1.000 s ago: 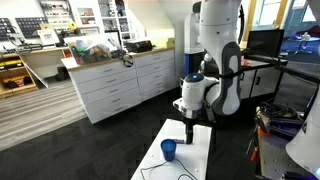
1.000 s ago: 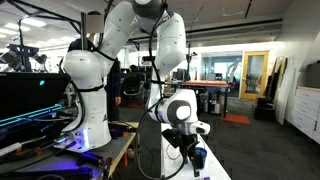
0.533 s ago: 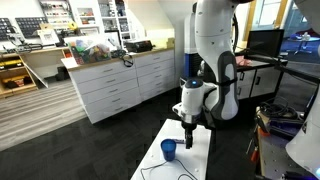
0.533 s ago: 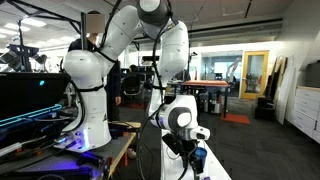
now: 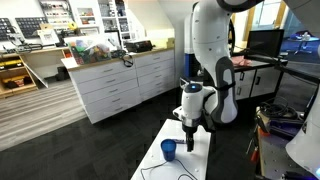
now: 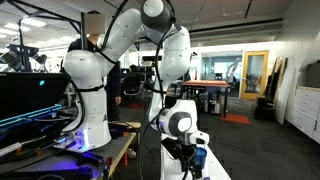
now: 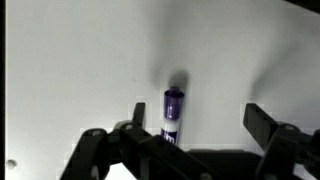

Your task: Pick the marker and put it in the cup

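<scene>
- wrist view: the fingers (image 7: 262, 120) are spread wide and hold nothing.
- the purple marker (image 7: 172, 116) lies flat on the white worktop (image 7: 80, 60) between the fingers, nearer one fingertip than the other.
- in an exterior view the blue cup (image 5: 169, 150) stands upright near the fingers, off to one side.

A purple marker (image 7: 172, 114) is seen on the white table (image 7: 70, 60), framed between the gripper's (image 7: 196, 114) spread fingers.

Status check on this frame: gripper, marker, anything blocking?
Gripper open, low over white table. Marker lies within the opening, ungripped. Blue cup nearby; nothing in the way.
</scene>
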`<state>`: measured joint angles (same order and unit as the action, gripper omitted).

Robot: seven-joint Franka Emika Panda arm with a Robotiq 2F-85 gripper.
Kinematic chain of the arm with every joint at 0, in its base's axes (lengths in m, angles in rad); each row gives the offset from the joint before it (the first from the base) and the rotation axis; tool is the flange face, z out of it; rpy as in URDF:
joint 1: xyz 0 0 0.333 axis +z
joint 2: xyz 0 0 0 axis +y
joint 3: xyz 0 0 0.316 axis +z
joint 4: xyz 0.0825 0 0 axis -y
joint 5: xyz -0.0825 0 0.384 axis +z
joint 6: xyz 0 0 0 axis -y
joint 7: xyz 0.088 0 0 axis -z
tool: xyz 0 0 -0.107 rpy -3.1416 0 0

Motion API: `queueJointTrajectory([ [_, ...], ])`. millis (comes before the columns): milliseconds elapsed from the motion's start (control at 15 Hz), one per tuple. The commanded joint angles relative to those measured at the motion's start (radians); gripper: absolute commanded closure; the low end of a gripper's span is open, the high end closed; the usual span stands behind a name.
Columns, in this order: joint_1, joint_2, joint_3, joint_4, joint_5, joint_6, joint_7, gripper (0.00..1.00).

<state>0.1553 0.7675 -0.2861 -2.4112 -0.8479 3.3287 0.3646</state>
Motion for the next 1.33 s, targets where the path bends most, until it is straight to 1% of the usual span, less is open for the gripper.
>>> queueJointTrajectory([
  [0, 0.001, 0.024, -0.009, 0.009, -0.002, 0.03, -0.005, 0.0],
  [600, -0.027, 0.057, 0.001, 0.024, 0.0, 0.07, -0.001, 0.0],
  [667, -0.033, 0.058, 0.002, 0.023, 0.0, 0.074, 0.0, 0.25],
  [733, -0.036, 0.059, 0.003, 0.023, -0.001, 0.078, 0.0, 0.26],
  [867, -0.051, 0.057, 0.012, 0.02, -0.002, 0.082, 0.005, 0.39],
  [1000, -0.084, 0.047, 0.04, 0.015, -0.003, 0.062, 0.017, 0.5],
  [1067, -0.102, 0.039, 0.053, 0.012, -0.003, 0.047, 0.024, 0.59],
  [1267, -0.157, 0.035, 0.086, 0.007, -0.007, 0.053, 0.026, 0.79],
])
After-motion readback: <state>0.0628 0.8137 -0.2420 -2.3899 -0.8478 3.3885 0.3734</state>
